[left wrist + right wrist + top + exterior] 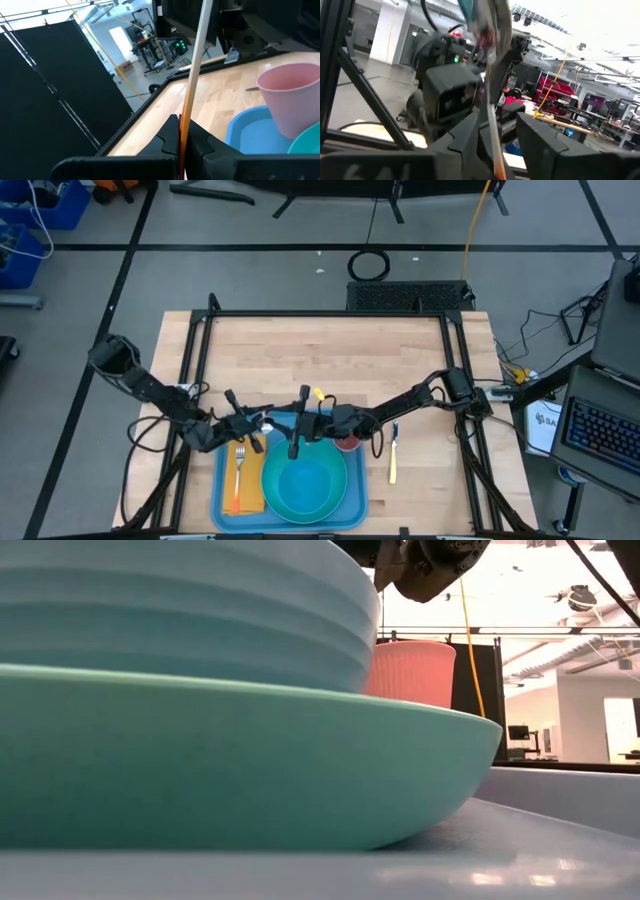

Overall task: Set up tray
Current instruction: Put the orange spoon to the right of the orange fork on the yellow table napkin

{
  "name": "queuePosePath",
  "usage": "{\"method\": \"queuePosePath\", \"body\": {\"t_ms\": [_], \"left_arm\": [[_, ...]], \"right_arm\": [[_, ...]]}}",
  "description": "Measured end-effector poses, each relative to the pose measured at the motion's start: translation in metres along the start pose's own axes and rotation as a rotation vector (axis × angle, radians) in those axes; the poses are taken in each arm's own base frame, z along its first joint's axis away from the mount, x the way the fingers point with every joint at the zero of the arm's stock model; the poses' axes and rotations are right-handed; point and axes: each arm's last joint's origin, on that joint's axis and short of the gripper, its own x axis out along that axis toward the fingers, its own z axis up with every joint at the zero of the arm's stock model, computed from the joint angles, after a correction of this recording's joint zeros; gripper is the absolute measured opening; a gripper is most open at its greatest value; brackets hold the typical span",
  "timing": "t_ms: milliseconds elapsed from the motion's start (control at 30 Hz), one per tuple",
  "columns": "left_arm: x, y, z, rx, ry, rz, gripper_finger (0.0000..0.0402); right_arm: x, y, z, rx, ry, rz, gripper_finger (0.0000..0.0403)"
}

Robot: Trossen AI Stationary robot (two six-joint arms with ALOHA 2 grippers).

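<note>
The blue tray (222, 498) lies at the table's near edge. It carries a turquoise plate (240, 760) with a bowl (303, 485) on it, an orange napkin (245, 498) with a fork (239, 463), and a pink cup (292, 95) at its far right corner. Above the tray's far edge my two grippers meet. My left gripper (182, 137) is shut on a utensil (196, 60) with an orange handle and a metal shaft. My right gripper (497, 132) stands open with the same utensil (492, 112) between its fingers. My left gripper pinches the utensil between its two fingers on the orange handle (184, 117), where it meets the metal shaft. The fingers lie across the utensil, which is lifted clear of the tray, its shaft running away from them. My right gripper's fingers (465, 132) stand on either side of the utensil; I cannot tell whether one touches it.
A second utensil with a yellow handle (393, 456) lies on the bare wood to the right of the tray. The dark frame rails (330, 313) run around the table's far and side edges. The table's far half (330, 355) is bare wood.
</note>
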Motion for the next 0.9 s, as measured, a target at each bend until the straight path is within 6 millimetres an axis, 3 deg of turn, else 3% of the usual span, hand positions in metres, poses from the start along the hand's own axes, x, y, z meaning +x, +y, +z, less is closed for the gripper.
{"method": "queuePosePath", "body": {"t_ms": [300, 633, 900], "left_arm": [[-0.017, 0.009, 0.008, -0.061, -0.002, -0.033, 0.0001], [-0.027, 0.015, -0.004, -0.267, 0.090, -0.197, 0.0001], [-0.028, 0.011, -0.007, -0.398, 0.138, -0.302, 0.0001]], "right_arm": [[-0.003, 0.010, 0.001, -0.061, 0.015, 0.033, 0.0168], [-0.012, 0.028, 0.010, -0.154, 0.016, 0.023, 0.0165], [-0.016, 0.031, 0.025, -0.168, -0.002, 0.011, 0.0165]]}}
